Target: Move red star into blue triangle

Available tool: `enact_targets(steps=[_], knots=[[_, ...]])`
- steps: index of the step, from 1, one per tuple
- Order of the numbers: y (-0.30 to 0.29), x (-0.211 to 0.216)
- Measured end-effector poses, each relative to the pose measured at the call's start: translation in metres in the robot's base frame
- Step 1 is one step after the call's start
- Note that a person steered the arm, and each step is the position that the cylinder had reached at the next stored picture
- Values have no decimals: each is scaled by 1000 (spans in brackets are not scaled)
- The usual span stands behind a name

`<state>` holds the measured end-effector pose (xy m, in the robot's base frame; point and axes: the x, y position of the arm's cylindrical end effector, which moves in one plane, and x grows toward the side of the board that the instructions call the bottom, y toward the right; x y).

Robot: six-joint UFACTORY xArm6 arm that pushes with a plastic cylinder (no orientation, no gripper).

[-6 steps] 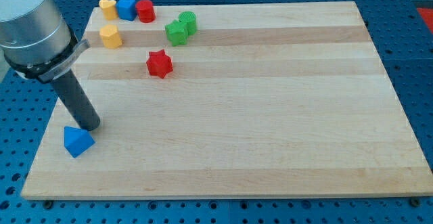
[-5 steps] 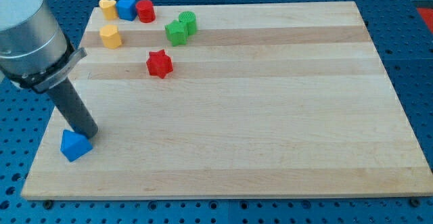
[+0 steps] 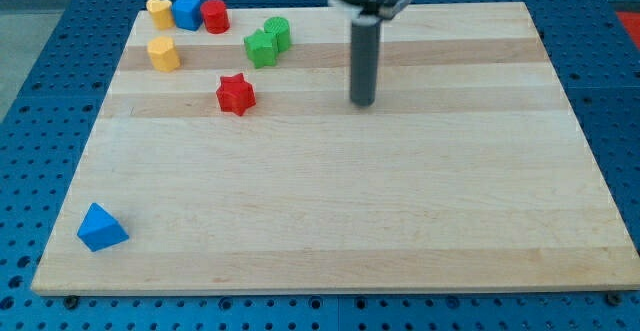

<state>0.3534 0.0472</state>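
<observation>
My tip [image 3: 362, 103] stands on the surface [image 3: 400, 211] right of the red star [image 3: 236, 94], apart; no gripper here. The blue triangle [image 3: 101, 228] sits near the bottom-left corner. The star looks light and rigid; I'd push its upper-right side.

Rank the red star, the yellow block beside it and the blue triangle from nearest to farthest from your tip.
From my tip:
1. Red star, to its left in the view.
2. Yellow block, farther left, toward the top.
3. Blue triangle, bottom-left corner.
</observation>
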Motion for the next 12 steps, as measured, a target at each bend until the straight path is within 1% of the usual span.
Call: enact_targets(steps=[1,2,3,4,5,6,7,8,9,10,11,12], knots=[[-32,-36],[-107,-32],[-162,17],[-149,96],[-153,103],[-161,64],[-132,27],[-129,-10],[-180,-7],[-212,40],[-200,100],[-188,136]])
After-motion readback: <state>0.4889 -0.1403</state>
